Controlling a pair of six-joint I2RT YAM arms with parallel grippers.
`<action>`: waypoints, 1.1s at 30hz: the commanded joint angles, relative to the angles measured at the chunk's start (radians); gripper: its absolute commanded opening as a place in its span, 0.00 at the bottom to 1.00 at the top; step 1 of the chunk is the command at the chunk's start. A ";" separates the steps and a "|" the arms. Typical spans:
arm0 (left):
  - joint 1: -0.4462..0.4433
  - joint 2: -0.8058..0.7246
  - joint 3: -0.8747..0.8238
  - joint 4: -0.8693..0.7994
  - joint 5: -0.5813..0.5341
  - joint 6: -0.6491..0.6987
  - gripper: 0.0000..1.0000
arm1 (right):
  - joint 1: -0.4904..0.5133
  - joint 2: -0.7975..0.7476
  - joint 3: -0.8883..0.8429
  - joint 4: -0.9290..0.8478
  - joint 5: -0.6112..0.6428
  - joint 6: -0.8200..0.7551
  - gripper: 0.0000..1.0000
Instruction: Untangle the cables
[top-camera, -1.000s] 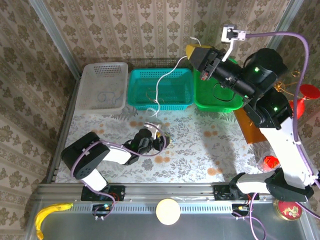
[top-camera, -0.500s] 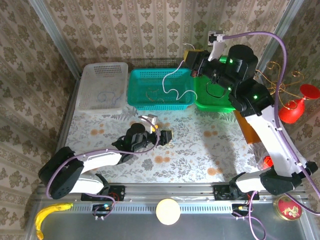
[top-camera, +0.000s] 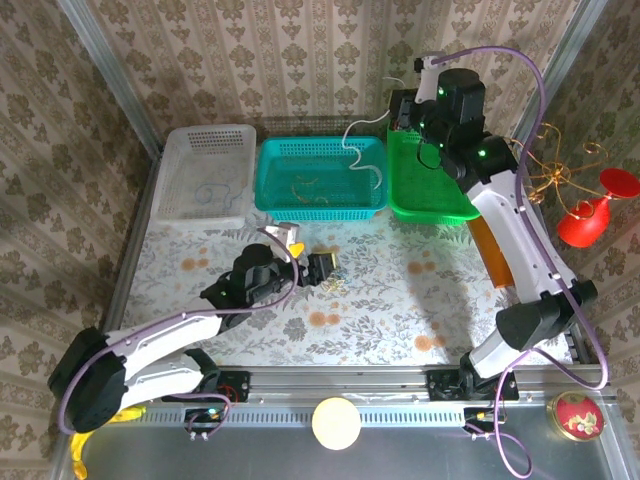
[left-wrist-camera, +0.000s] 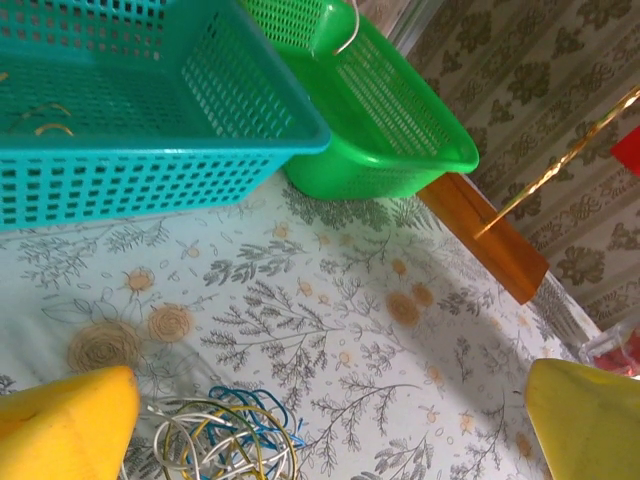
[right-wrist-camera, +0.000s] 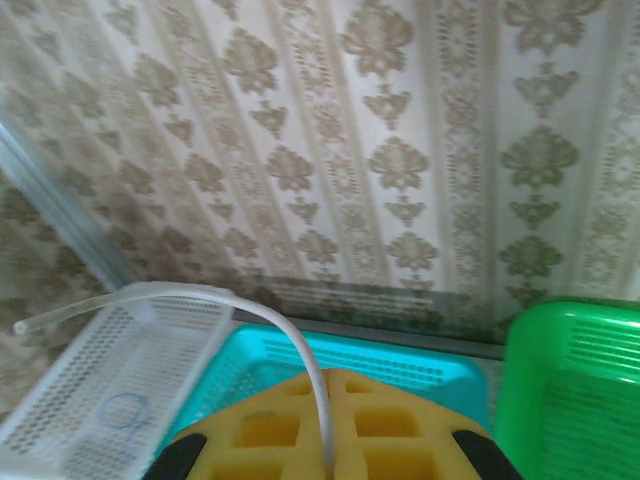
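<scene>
**Table** (top-camera: 400, 300): covered with a floral cloth and enclosed by patterned wall panels.

**Left tool** (top-camera: 308, 252): held low over the middle of the table, its jaws spread wide. Nothing is gripped. Its yellow finger pads (left-wrist-camera: 70, 425) are seen at the two lower corners of the left wrist view.

**Clump of cables** (left-wrist-camera: 225, 440): blue, yellow-gold and pale white loops, wound together. It is laid on the cloth between the spread fingers, just beside one pad and well apart from the other.

**Right tool** (right-wrist-camera: 330, 440): raised high at the back, above the green basket. Its yellow pads are pressed together on a pale white cable.

**Pale white cable** (right-wrist-camera: 200, 290): pinched at the seam of the pads. From there it is arched up and away to a free end. In the top view it is seen trailing in curves over the right end of the teal basket.

**White basket** (top-camera: 205, 140): placed at the back left. A thin blue cable loop (top-camera: 215, 192) is held inside.

**Teal basket** (top-camera: 320, 150): placed at the back centre. Yellow-gold cable pieces (top-camera: 305, 185) are held inside.

**Green basket** (top-camera: 430, 205): placed at the back right, touching the teal basket.

**Wooden block** (left-wrist-camera: 490, 240): laid on the table just beside the green basket.

**Gold curly wire stand** (top-camera: 545, 170): set at the right edge, beside a red object (top-camera: 590, 215).
</scene>
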 joint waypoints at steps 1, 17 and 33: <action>0.020 -0.041 0.040 -0.069 -0.015 -0.012 1.00 | -0.030 0.027 0.031 0.033 0.086 -0.064 0.00; 0.070 -0.092 0.101 -0.130 0.051 0.001 1.00 | -0.008 0.173 -0.154 0.106 0.491 -0.313 0.00; 0.076 -0.095 0.075 -0.100 0.053 -0.026 1.00 | 0.007 0.252 -0.153 0.041 0.628 -0.317 0.00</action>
